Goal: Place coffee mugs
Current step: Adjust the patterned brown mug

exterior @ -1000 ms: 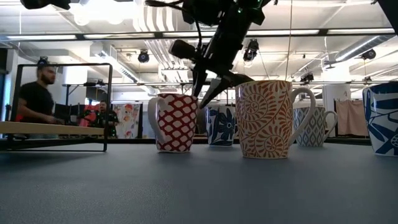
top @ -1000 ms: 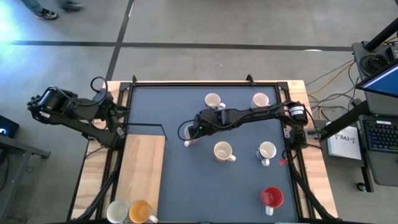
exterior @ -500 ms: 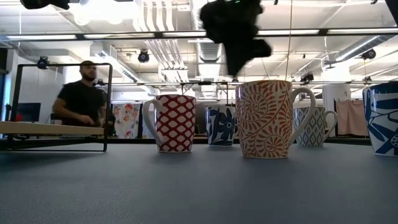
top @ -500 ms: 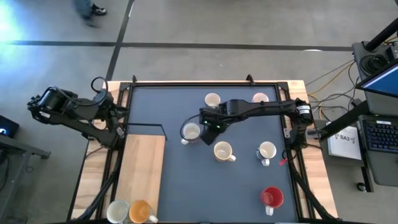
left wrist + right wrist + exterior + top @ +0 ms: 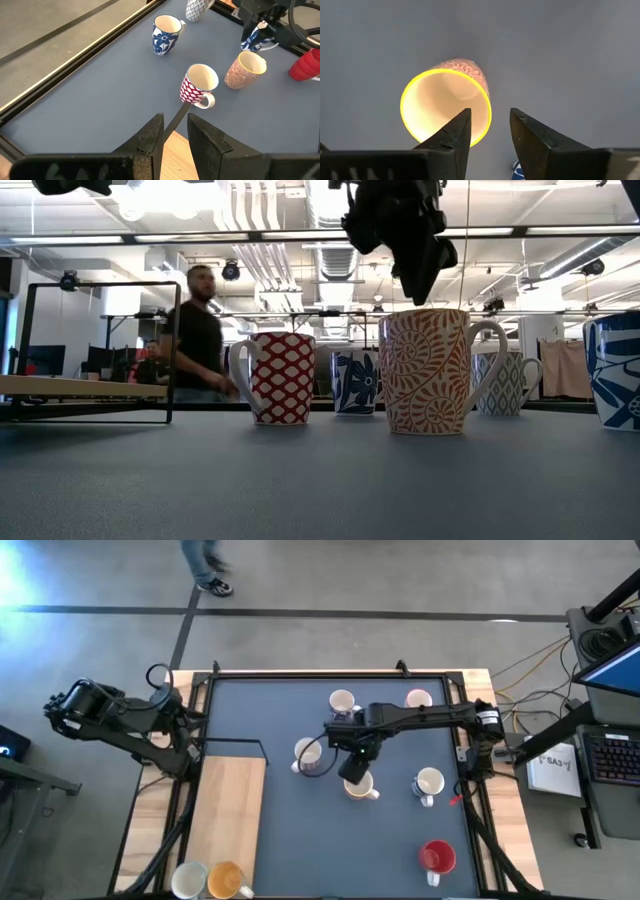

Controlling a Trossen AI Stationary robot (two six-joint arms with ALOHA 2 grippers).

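Near the table [image 5: 250, 710] centre, the right gripper [image 5: 352, 768], fingers apart, hovers above an upright orange-patterned mug [image 5: 360, 785], handle toward the right edge.

Right hand [image 5: 353, 766] hovers above a mug [image 5: 358, 785], four mugs [image 5: 341, 701] around.

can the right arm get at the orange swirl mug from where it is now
Probably yes: the right pincer hangs open directly above the orange swirl mug, one finger over its rim, with nothing in between.
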